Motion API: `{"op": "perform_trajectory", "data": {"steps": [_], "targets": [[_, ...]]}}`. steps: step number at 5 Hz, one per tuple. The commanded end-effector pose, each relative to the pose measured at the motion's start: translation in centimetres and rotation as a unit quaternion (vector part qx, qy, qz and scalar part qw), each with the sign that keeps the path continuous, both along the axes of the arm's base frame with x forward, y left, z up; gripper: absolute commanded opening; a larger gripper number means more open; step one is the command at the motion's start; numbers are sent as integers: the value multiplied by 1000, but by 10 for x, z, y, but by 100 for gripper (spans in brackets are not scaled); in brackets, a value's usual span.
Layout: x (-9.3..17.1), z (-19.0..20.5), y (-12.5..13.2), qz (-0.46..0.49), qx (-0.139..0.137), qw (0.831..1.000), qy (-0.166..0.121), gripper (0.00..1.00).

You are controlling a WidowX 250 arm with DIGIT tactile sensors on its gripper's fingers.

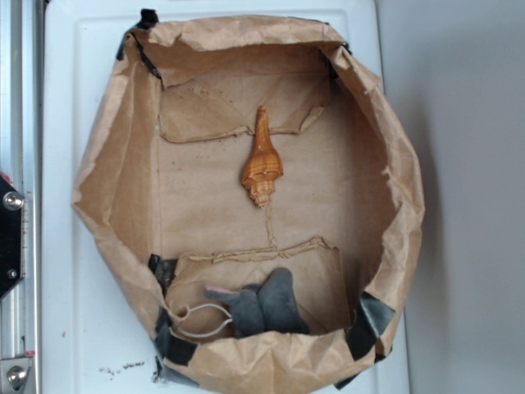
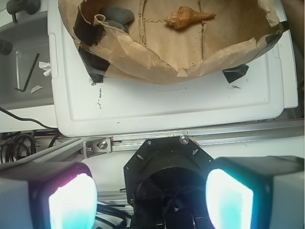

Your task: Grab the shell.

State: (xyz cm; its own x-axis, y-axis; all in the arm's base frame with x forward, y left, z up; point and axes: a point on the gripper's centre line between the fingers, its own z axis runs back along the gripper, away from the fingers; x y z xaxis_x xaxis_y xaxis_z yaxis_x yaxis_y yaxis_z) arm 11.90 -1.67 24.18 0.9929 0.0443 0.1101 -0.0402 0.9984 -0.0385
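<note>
1. In the wrist view the gripper point(image 2: 151, 198) fills the bottom edge. Its two glowing pads point(image 2: 72, 202) stand wide apart with nothing between them, so the hand is open and holds nothing.
2. Just beyond it runs a metal rail point(image 2: 200, 137) along the near edge of a white board point(image 2: 167, 102).
3. On the board sits a brown paper tray point(image 1: 385, 156) with crumpled walls, taped at its corners with black tape point(image 1: 371, 324).
4. At one end of the tray floor, against the wall, lies a grey plush toy point(image 1: 267, 305).
5. The shell point(image 1: 262, 162) lies near the middle of the tray floor, well apart from the gripper, its tapering tip pointing away from the toy.
</note>
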Motion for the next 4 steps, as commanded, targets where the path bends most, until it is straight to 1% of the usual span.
{"op": "perform_trajectory", "data": {"steps": [1,2,3,4], "targets": [[0,0,0,0,0,1000,0,100],[50,7,-10,49,-74,996,17,100],[99,4,1,115,-86,989,-41,100],[125,-12,28,232,-73,963,-113,100]]}}
